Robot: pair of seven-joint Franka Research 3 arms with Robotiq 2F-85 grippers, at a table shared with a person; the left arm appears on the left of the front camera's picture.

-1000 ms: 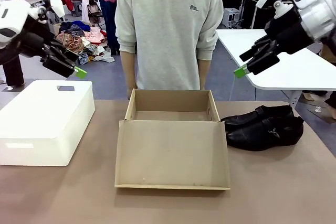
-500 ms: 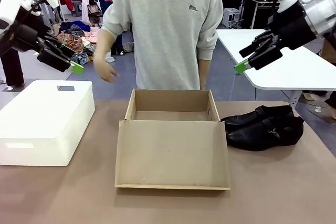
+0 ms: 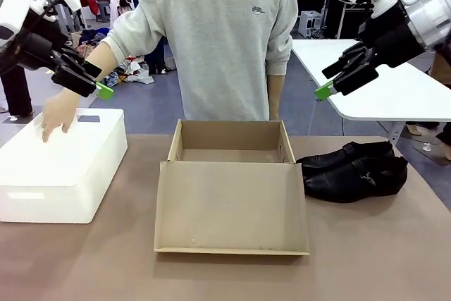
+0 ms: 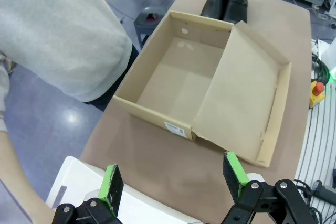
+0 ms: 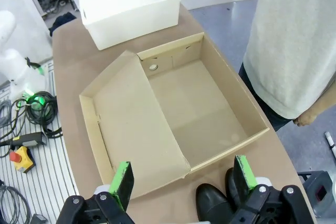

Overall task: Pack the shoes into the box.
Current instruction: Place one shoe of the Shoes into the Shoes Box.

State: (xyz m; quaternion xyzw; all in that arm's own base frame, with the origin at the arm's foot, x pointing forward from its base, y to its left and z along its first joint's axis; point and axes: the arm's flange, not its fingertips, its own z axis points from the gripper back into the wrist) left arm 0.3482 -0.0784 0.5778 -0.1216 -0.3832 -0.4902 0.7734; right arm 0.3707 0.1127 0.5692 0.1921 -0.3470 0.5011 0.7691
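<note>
Checker: End effector state, both arms?

Tagger: The right end effector [image 3: 328, 82] is spread wide with nothing between the green pads [image 3: 323, 92], hanging in the upper right of the front frame. The left end effector [image 3: 97, 80] is also spread and empty, upper left, above the white bin [image 3: 60, 167]. A person's hand [image 3: 58, 114] rests on that bin's far edge.

Checker: Where are the shoes [image 3: 352, 170]?

Tagger: On the surface [image 3: 366, 252] at centre right, side by side, just beside the right wall of the box [image 3: 229, 134]. Not in it yet.

Checker: Which way from the end effector?

Tagger: Below the right one, toward the bottom of the frame. In the right wrist view the toes poke in at the bottom edge between its pads. Right arm is clearly nearer. The left is well apart, with the box in between.

Checker: Axis, heading?

Tagger: Long axis runs left-right across the front frame, toes pointing left at the box, heels toward the right edge. The box's long side runs the same way, so I'd guess a sideways carry with no turn.

Checker: Box ready?

Tagger: Tray open and bare, lid flap [image 3: 231, 206] lying flat toward the bottom of the frame.
</note>
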